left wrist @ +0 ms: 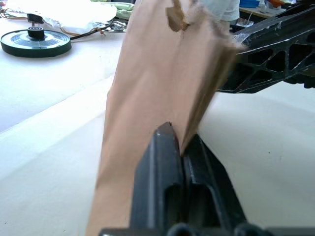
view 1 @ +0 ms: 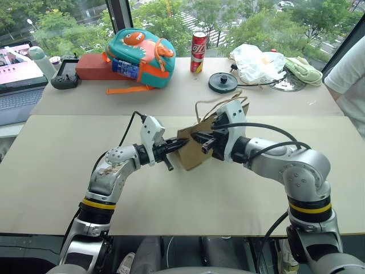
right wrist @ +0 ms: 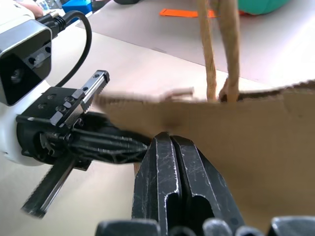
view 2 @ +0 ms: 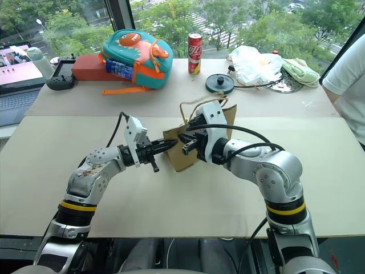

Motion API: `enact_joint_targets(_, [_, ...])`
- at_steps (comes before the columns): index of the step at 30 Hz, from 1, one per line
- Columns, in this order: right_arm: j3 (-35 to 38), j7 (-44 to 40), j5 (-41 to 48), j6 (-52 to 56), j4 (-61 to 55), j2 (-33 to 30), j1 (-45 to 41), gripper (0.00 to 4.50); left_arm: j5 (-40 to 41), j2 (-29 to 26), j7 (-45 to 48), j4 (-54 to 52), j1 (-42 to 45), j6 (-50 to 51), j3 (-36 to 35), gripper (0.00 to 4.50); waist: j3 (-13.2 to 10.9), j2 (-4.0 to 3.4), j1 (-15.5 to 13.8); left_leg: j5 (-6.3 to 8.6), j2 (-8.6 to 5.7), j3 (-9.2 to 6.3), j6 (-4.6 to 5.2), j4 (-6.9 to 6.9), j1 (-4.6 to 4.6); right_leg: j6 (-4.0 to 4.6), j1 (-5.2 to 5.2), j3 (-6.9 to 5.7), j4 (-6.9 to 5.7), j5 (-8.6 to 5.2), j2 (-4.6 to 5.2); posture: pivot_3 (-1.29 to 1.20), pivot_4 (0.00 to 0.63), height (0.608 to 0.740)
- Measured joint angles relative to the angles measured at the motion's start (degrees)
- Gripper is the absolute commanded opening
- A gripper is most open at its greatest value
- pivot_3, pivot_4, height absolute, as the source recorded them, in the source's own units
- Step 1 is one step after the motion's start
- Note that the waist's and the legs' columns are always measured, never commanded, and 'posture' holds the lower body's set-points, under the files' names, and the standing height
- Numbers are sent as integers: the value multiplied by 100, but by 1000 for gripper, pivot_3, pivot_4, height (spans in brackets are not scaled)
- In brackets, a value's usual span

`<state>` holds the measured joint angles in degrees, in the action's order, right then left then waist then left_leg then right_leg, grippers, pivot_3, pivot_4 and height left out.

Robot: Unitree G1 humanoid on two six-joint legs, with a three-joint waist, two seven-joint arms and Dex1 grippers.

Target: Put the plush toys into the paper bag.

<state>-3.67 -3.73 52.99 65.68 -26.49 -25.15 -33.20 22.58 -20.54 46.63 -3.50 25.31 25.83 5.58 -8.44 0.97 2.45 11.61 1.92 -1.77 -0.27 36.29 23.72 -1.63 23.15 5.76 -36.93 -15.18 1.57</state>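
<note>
- Standing by the desk (view 1: 68,171), I took in the far-left clutter first: a laptop (view 1: 17,85), a small black controller (view 1: 64,80), a red-brown block (view 1: 94,65) and the teal backpack (view 1: 140,57) with its orange fish, all well back from the arms.
- The left gripper (view 1: 179,144) pointed roughly level toward the middle of the desk, its fingers (left wrist: 170,187) closed on the near edge of the paper bag (view 1: 197,149); the left wrist view showed the brown paper pinched between them.
- The paper bag hung between the two arms just above the desk, tilted, its twine handles (view 1: 208,108) looping upward and its mouth flat, not yet spread.
- The right gripper (view 1: 201,138) came in from the other side, its fingers (right wrist: 182,182) shut tight in front of the bag's side, below the top edge.
- Behind them stood a red can (view 1: 198,51), a black round disc (view 1: 222,81), a white plastic bag (view 1: 256,60) and a pale green cloth (view 1: 305,68); a person's white sleeve (view 1: 348,74) showed at the far right.
- I could not spot either plush toy on the desk from where I looked.
- By my reading, the step in hand was opening the bag: only the left gripper held it, by a side edge, and the work ahead would call for drawing the two edges apart gently, without tearing the paper, until the mouth gaped wide enough for a toy.
</note>
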Motion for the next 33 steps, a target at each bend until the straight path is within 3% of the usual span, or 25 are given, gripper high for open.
enact_joint_targets(8, [231, -42, 33, 111, -113, 25, 1, 0, -29, 107, -212, 226, 168, -6, -70, 75, 0, 0, -1, 0, -1, 0, 0, 0, 2, 0, 0, 0, 1, 0, 0, 0, 150, 739])
enact_joint_targets(15, [896, -357, 684, 270, -570, -433, 95, 0, -40, 174, -273, 349, 200, -103, -118, 75, 0, 0, -5, 0, -1, -1, 0, 0, 0, 0, -2, -1, 2, 0, 1, 0, 150, 739])
enact_joint_targets(33, [1355, -220, 1036, 306, -578, -679, 251, 0, -93, 212, -273, 425, 207, -206, -116, 75, 0, 0, -2, 0, -1, -1, 0, 0, -1, 0, -2, 0, 1, 0, 0, 0, 150, 739])
